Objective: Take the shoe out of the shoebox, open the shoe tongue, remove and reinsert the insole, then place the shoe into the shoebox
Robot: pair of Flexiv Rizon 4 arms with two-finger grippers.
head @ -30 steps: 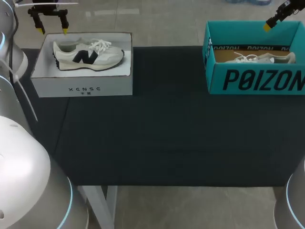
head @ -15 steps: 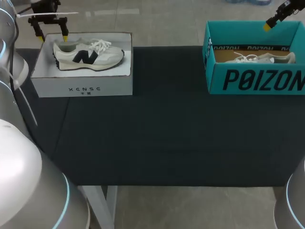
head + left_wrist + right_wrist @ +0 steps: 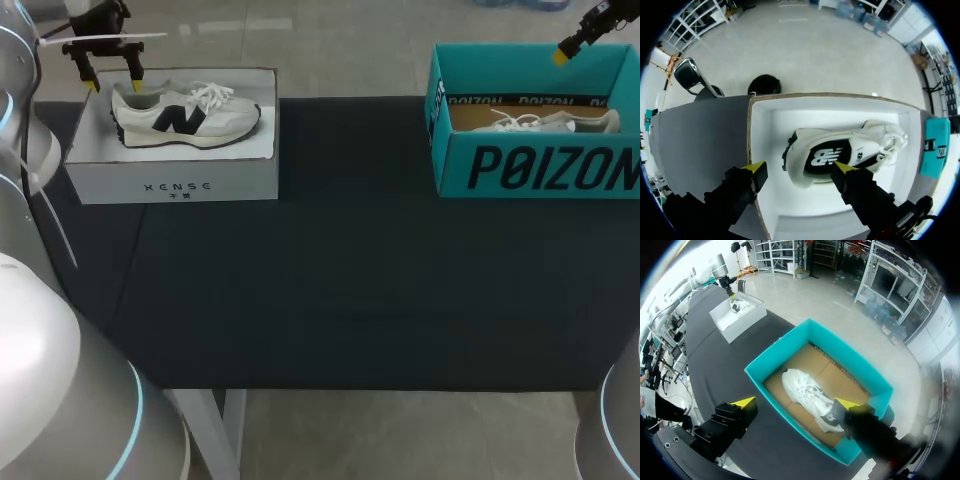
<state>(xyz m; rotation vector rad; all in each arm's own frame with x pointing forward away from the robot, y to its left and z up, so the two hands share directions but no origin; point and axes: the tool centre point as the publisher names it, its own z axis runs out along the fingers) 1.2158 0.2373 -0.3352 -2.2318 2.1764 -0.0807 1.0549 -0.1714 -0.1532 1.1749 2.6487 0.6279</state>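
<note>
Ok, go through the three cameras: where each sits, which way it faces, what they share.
Head view: above and behind the robot, looking down on the table; shows the left gripper at the white shoebox.
Left wrist view: on the left wrist, looking down past that gripper at the N-logo sneaker in that box.
Right wrist view: on the right wrist, looking past the right gripper into the teal shoebox with a white sneaker.
Shared: both shoeboxes show in all three.

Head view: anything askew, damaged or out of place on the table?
Nothing stands out. The white cardboard shoebox holds a white sneaker with a black logo standing on its sole; the teal cardboard shoebox holds a pale sneaker likewise. Both sit flat.
</note>
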